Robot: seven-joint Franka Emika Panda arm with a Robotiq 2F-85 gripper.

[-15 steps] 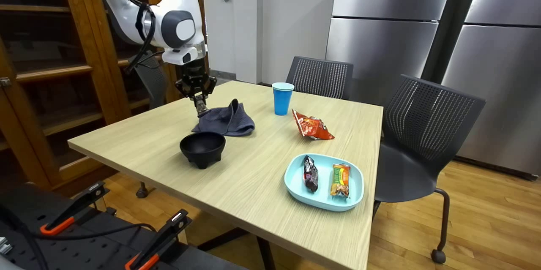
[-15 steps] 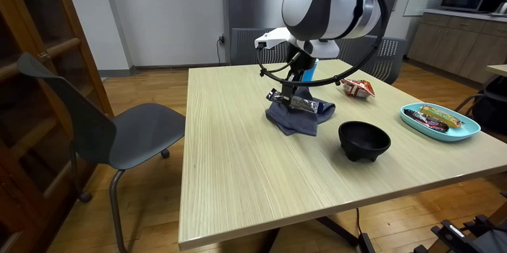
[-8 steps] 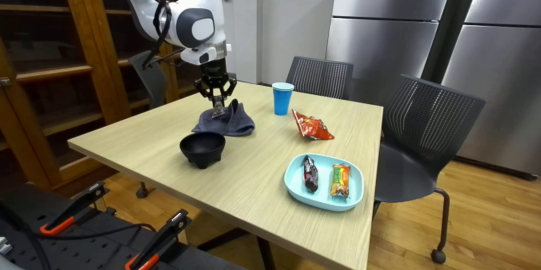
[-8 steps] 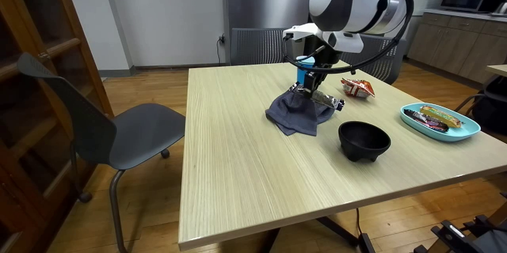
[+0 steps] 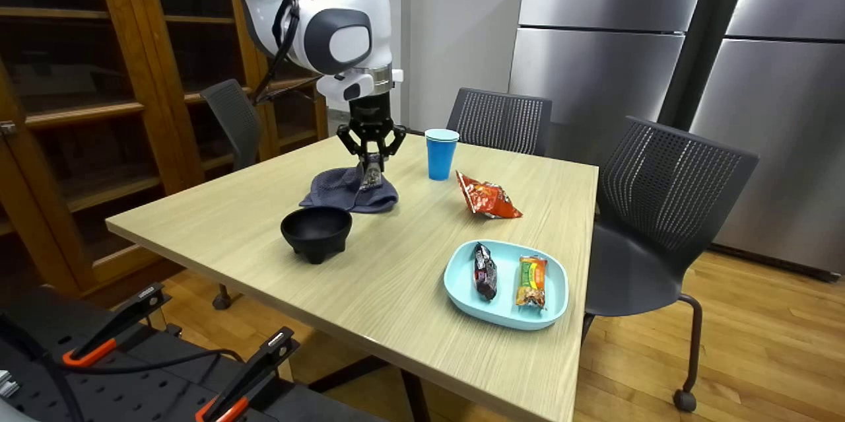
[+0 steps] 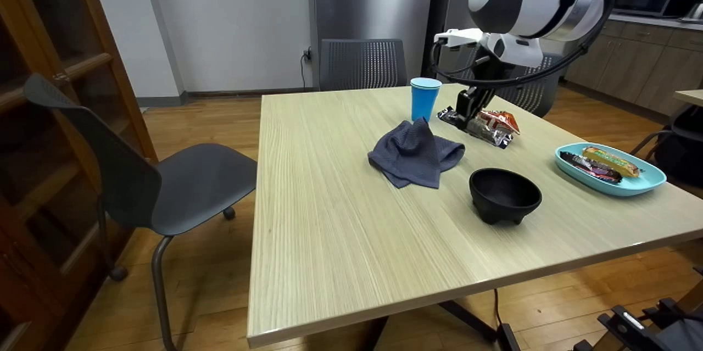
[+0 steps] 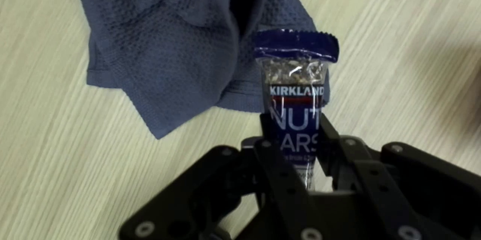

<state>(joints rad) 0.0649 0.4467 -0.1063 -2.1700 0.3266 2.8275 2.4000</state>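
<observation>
My gripper (image 7: pixel 295 135) is shut on a wrapped nut bar (image 7: pixel 297 71) with a dark blue label and clear wrapper. The bar sticks out beyond the fingers. In both exterior views the gripper (image 5: pixel 373 156) (image 6: pixel 467 112) points down and holds the bar (image 5: pixel 371 176) (image 6: pixel 490 131) above the table. A crumpled dark blue towel (image 5: pixel 333 187) lies beside and behind it. The towel also shows in an exterior view (image 6: pixel 409 153) and the wrist view (image 7: pixel 161 52). The bar overlaps the red snack bag (image 6: pixel 502 118) in an exterior view.
On the table stand a black footed bowl (image 5: pixel 317 234) (image 6: pixel 504 194), blue stacked cups (image 5: pixel 441 158) (image 6: pixel 424 99) and the red bag (image 5: pixel 490 199). A light blue plate (image 5: pixel 508 323) holds a dark wrapped bar (image 5: pixel 485 271) and a yellow-orange one (image 5: pixel 531 282). Chairs (image 5: pixel 502 121) surround the table.
My gripper has moved to the right in both exterior views, carrying the nut bar past the towel. The bar has turned somewhat. The towel, bowl, cups, bag and plate have not moved.
</observation>
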